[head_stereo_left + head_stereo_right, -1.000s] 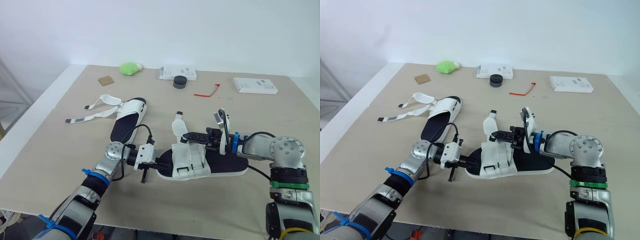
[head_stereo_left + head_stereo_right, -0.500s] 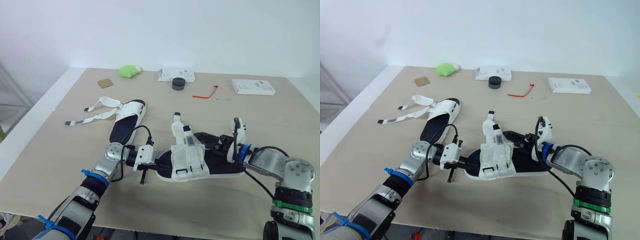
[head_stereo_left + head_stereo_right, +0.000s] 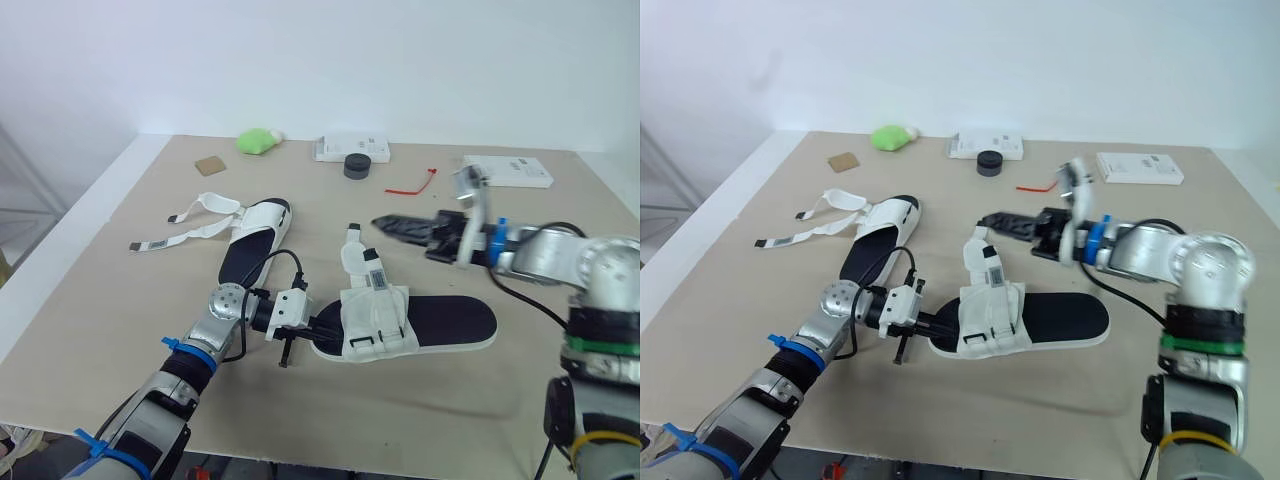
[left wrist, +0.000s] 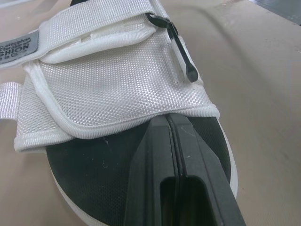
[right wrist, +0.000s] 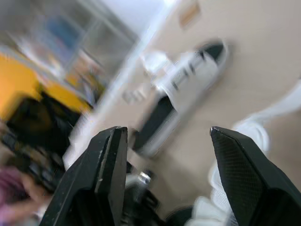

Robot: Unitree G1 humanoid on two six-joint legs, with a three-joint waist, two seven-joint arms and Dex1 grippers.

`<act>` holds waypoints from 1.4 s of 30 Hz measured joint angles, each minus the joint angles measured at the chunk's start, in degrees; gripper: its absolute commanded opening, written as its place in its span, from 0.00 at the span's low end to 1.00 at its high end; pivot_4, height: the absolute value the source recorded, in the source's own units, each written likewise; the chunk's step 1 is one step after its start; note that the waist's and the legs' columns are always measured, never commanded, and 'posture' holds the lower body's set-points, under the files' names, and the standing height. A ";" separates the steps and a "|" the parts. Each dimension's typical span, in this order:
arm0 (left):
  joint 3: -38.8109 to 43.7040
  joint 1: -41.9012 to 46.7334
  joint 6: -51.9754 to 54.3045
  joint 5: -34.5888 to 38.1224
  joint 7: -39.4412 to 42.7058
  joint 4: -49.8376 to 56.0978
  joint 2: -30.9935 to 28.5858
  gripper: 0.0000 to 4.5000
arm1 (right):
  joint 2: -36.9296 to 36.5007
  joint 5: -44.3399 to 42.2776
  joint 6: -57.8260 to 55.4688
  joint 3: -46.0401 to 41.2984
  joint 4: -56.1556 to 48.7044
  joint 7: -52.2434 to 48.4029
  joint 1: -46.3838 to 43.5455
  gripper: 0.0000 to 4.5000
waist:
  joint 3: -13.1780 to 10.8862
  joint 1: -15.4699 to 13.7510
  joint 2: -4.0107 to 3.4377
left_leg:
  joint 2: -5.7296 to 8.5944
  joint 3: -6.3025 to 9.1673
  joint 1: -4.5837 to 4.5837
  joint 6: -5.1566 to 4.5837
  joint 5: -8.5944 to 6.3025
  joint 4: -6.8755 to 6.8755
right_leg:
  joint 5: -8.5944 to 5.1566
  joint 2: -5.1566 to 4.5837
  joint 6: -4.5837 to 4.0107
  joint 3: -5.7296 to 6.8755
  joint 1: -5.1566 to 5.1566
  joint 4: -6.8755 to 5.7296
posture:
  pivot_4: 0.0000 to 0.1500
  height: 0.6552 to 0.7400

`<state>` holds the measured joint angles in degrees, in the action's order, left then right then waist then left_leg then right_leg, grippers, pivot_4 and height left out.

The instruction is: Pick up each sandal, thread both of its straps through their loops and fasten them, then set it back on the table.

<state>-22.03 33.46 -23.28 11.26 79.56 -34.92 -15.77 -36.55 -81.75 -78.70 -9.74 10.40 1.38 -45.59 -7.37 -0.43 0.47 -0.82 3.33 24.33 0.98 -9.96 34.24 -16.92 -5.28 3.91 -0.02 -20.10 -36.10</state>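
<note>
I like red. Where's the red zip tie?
Left eye view: the red zip tie lies far back on the table, between the black puck and the right-hand white box.

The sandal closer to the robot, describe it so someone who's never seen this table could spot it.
On the beige table, two black-soled white sandals lie near the middle. Yours is the near sandal, lying crosswise, with the left gripper at its toe, jaws shut. Unlike the far sandal, whose long straps trail flat across the table, its strap ends stick out together past the sole's far edge.
</note>
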 measured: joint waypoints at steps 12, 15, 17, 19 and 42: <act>0.18 0.61 -0.01 0.15 0.79 0.07 0.15 0.00 | -1.17 29.74 0.33 15.16 29.31 -30.06 -17.59 0.68 | -0.15 -0.13 -0.22 | 0.13 -0.08 0.35 -0.14 0.09 0.03 | 0.01 0.24 0.05 0.03 -0.26 -0.01 | 1.00 1.00; 0.21 0.59 -0.01 0.14 0.64 0.07 0.08 0.00 | 0.67 34.21 0.82 17.71 32.17 -36.82 -20.26 0.68 | -0.16 -0.08 -0.31 | 0.14 -0.07 0.34 -0.14 0.09 0.03 | 0.06 0.25 0.07 0.02 -0.27 -0.02 | 1.00 1.00; 0.21 0.59 -0.01 0.14 0.64 0.07 0.08 0.00 | 1.91 36.53 2.09 18.55 34.35 -39.05 -21.51 0.68 | -0.15 -0.07 -0.30 | 0.15 -0.07 0.33 -0.14 0.09 0.04 | 0.07 0.25 0.06 0.02 -0.26 -0.02 | 1.00 1.00; 0.23 0.53 -0.01 0.15 0.66 0.08 0.08 0.00 | 4.47 40.34 4.42 18.89 38.32 -42.68 -23.06 0.68 | -0.15 -0.07 -0.31 | 0.16 -0.07 0.32 -0.14 0.09 0.04 | 0.08 0.27 0.07 0.01 -0.26 -0.02 | 1.00 1.00; 0.37 -0.22 -0.01 0.15 -0.47 0.81 -0.40 0.00 | 7.51 60.44 13.13 18.67 49.92 -60.27 -28.59 0.68 | -0.18 -0.01 -0.44 | 0.16 0.03 0.20 -0.09 0.11 0.05 | 0.26 0.43 0.02 -0.05 -0.24 -0.05 | 1.00 1.00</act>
<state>-21.66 33.24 -23.30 11.40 79.09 -34.11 -16.16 -29.03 -21.31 -65.58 8.93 60.31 -58.89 -74.17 -7.55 -0.45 0.02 -0.66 3.36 24.53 0.89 -9.85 34.29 -16.66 -4.86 3.92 -0.08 -20.34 -36.15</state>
